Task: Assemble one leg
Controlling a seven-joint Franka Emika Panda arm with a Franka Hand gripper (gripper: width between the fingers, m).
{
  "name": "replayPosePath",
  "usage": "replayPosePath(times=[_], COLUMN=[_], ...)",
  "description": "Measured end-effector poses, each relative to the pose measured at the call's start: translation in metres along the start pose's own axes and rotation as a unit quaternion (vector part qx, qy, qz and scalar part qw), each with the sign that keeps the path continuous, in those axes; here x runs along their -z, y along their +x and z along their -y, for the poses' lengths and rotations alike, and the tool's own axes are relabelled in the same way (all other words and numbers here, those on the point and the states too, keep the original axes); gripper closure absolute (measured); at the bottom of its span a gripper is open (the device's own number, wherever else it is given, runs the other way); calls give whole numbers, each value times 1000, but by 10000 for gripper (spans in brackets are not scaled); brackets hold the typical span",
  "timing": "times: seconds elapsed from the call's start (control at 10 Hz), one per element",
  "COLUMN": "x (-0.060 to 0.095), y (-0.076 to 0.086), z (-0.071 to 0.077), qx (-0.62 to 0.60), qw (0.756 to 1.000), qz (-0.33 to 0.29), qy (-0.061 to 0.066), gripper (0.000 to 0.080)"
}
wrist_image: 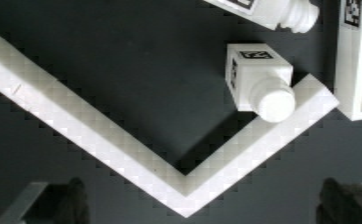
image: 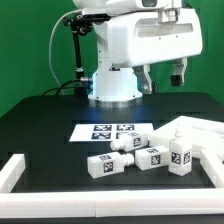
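Leg [wrist_image: 261, 78] stands upright on the black table [wrist_image: 107, 40], tags on its sides. Its round end points up, above the height of a white rail [wrist_image: 89, 118] that bends into a corner. A second leg [wrist_image: 267, 12] lies close by, partly cut off by the picture's edge. In the exterior view four legs sit in a loose cluster near the marker board [image: 112, 129], with the panel [image: 200, 135] at the exterior view's right.

Gripper [wrist_image: 201, 198] hangs well above them all, fingers [wrist_image: 53, 198] spread wide with nothing between them. No leg is picked up yet, so the assembly looks barely begun.

The main risk from here is the rail. With the leg so close to it, there is little room for a finger on that side. A descent slightly off line could land a fingertip on the rail, or shove the leg so that it slides or tips over. The neighbouring leg is near enough to be knocked or caught in the same squeeze. A grip on the round end instead of the flat sides would likely slip. It could also hold the leg tilted, which would make seating it in a panel hole hard
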State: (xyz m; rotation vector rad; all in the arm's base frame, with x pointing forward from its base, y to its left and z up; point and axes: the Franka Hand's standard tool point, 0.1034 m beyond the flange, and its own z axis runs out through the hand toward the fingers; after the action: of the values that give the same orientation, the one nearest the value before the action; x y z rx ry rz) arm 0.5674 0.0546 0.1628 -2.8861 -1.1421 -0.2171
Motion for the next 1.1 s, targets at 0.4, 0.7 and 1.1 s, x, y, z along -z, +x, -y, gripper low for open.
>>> replayPosePath(times=[0.4,0.7,1.1], x=[0,-2,-49], y=[0,0,7], z=[0,1,25], qx=[0,-3,-2], qw=[1000,1000,1000], qz=[0,1,-16], qy=[0,1,-7], gripper=[150,150,150])
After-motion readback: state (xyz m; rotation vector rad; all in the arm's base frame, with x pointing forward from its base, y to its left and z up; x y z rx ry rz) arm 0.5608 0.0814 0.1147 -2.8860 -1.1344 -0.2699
